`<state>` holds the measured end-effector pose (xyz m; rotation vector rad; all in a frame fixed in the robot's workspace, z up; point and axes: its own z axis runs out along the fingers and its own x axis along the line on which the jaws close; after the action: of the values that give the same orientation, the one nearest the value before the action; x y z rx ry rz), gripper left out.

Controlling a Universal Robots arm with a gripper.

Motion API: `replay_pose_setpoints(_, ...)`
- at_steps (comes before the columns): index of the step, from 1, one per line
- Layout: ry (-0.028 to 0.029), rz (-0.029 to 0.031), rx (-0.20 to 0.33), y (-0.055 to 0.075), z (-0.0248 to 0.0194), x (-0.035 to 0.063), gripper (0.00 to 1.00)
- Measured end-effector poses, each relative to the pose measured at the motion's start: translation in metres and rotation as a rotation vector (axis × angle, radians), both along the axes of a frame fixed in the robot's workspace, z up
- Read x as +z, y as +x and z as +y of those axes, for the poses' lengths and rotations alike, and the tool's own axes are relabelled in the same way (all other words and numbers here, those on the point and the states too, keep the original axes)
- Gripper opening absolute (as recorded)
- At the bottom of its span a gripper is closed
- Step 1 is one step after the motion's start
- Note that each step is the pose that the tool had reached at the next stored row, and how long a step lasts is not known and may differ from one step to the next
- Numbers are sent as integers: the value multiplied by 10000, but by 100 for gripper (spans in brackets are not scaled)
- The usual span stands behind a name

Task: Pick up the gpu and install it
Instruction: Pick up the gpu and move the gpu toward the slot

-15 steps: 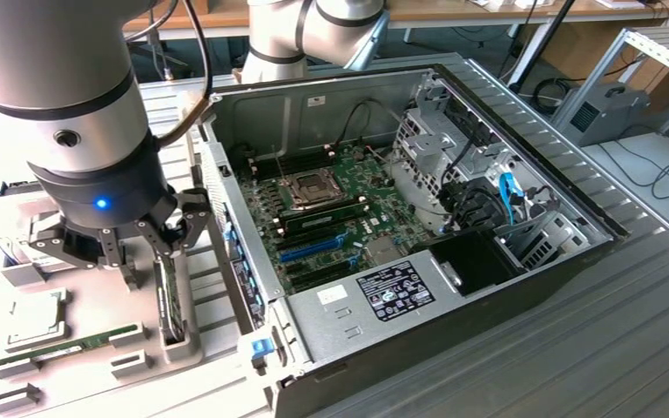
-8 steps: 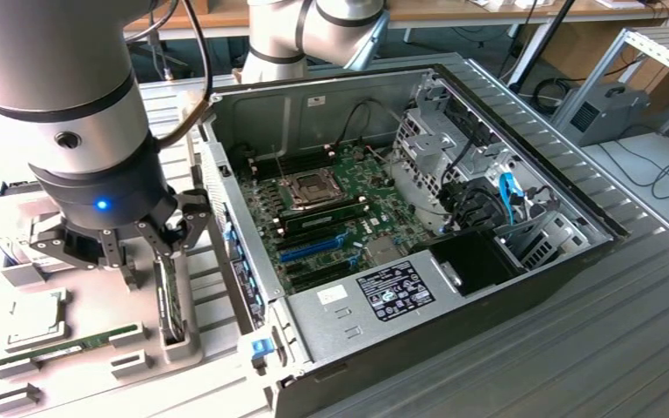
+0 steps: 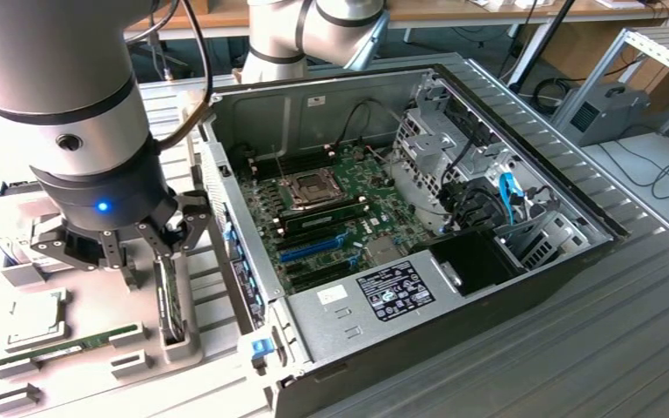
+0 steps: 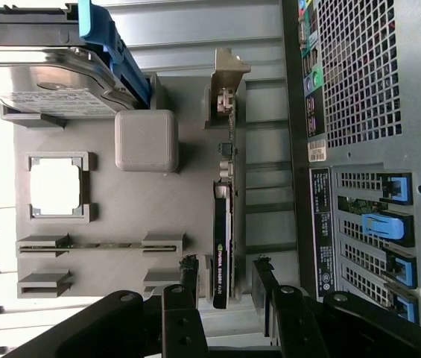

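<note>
Gripper [image 3: 154, 261] [image 4: 225, 262] at 8 o'clock of the exterior view, pointing down, jaws part open, one finger on each side of the gpu [image 3: 170, 300] [image 4: 221, 224], gaps visible on both sides, nothing gripped. The gpu stands on its long edge in a slot of the grey fixture tray [image 3: 178, 348] [image 4: 158, 201], outside the PC, silver bracket [image 4: 229, 82] at the end away from the fingers. Green-and-white lettering on the card's edge looks like "NVIDIA QUADRO", not fully sure. Same tray, around 7 o'clock: green memory stick [image 3: 67, 346] [image 4: 98, 245] in its holders, square CPU chip [image 3: 35, 318] [image 4: 57, 186] in a frame, grey block [image 4: 146, 140]. At 9 o'clock is a hard drive [image 3: 10, 218] [image 4: 39, 82] with white label, print too small to read, and a blue carrier [image 4: 109, 45]. Centre to 3 o'clock: open computer case [image 3: 451, 357] lying on its side on the ribbed metal table [image 3: 613, 331], touching or just beside the tray. Inside are the power supply [image 3: 393, 292] with a white-on-black label, unreadable, blue slot [image 3: 311, 248], motherboard [image 3: 364, 187], CPU socket [image 3: 311, 190] and blue cable [image 3: 509, 196]. The wrist view shows blue latches [image 4: 385, 227] on the case's rear slots. At 12 o'clock, far: a second arm's base [image 3: 311, 35].
</note>
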<state>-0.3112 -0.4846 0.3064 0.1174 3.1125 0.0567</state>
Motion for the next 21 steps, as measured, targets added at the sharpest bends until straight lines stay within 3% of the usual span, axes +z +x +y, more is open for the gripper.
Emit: replay_pose_setpoints(21, 0, 0, 0, 0, 0, -50, 42)
